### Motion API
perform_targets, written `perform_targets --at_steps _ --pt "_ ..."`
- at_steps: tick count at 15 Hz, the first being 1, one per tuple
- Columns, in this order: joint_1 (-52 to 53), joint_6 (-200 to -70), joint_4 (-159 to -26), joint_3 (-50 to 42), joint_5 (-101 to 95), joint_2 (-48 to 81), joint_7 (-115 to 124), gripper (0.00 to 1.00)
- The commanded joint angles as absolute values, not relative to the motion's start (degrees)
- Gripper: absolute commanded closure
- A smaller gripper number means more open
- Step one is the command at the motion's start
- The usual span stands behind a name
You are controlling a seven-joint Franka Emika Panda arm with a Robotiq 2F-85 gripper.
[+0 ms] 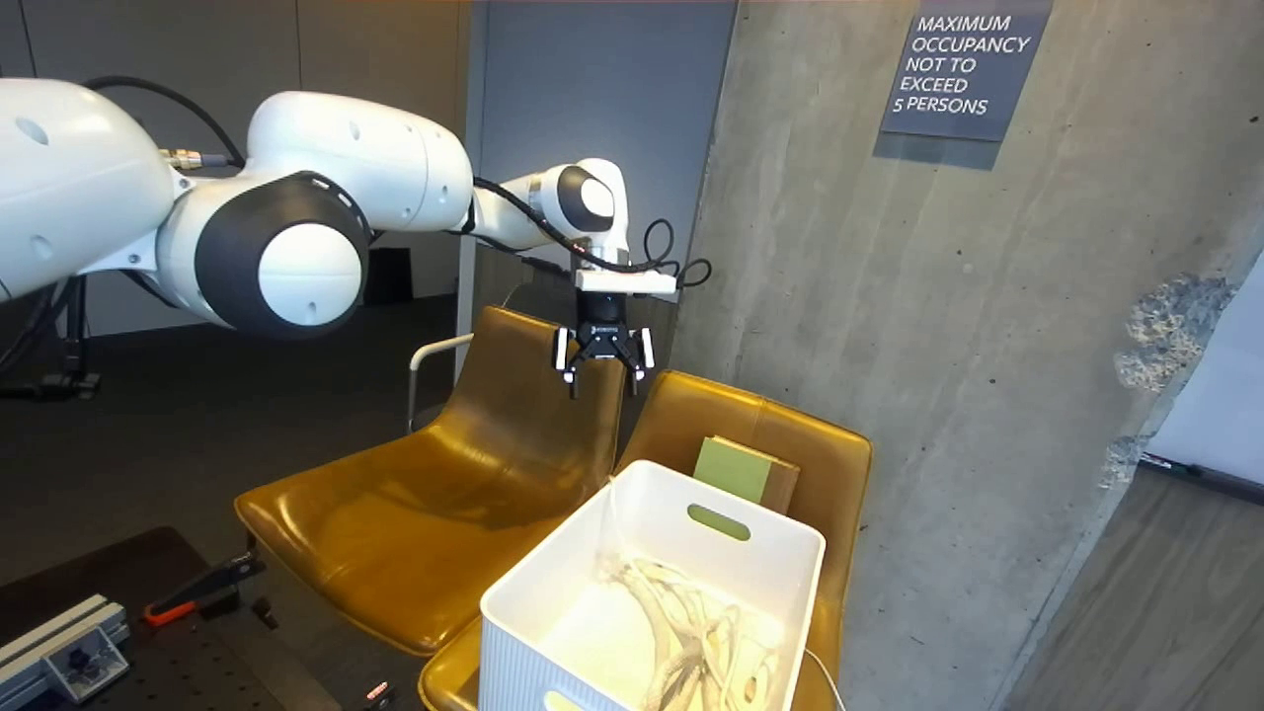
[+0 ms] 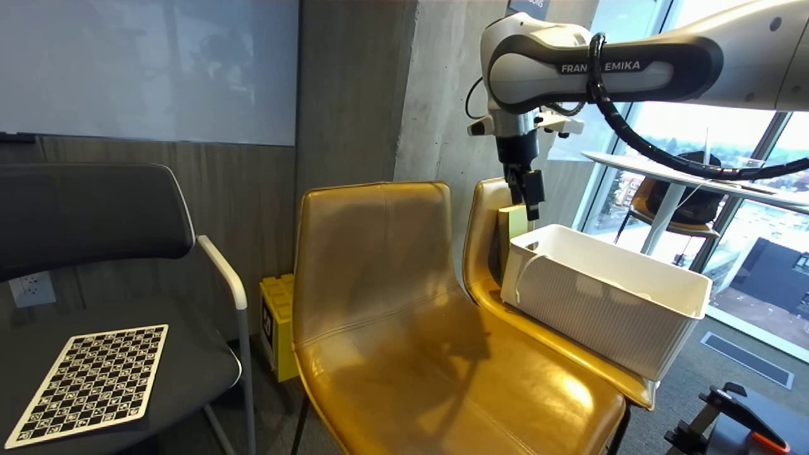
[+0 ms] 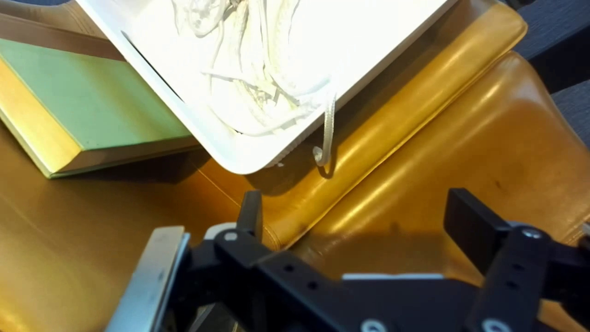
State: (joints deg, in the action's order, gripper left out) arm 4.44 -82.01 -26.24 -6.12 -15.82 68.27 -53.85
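Gripper (image 1: pixel 603 389) spread wide, nothing between the fingers (image 3: pixel 476 230), I hang above a tan chair (image 1: pixel 834 474). On its seat stands the white bin (image 2: pixel 588 309): in the wrist view its near corner lies at 10 o'clock from my fingers and its bulk at 11, apart from me. Pale cords (image 1: pixel 691 632) lie tangled inside, and a white strap (image 3: pixel 328 129) hangs over the rim between 11 and 12 o'clock. At 10 o'clock, past the corner, a green book (image 3: pixel 97 97) stands between bin and backrest.

As I judge it, this is an approach, done best by travelling toward 11 o'clock at this height and sinking only afterwards, so no finger clips the rim or the book. Turning the wrist to set the fingers squarely astride whatever lies below would help. The strap looks limp and would probably fold under a push, so a slow, vertical descent suits it; the bin's walls seem thin and apt to flex if nudged sideways.
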Motion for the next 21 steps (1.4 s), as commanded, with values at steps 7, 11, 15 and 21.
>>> perform_targets --at_steps 7,11,15,21 --pt "3.99 -84.82 -24.72 -6.30 -16.85 71.82 -55.86 0.00" --pt "3.42 -86.61 -24.98 -6.27 -16.75 72.67 -57.09 0.00" --pt "2.52 -87.71 -25.09 -6.82 -17.58 74.08 -61.11 0.00" --pt "0.70 -90.19 -24.98 -7.49 -18.06 76.37 -68.06 0.00"
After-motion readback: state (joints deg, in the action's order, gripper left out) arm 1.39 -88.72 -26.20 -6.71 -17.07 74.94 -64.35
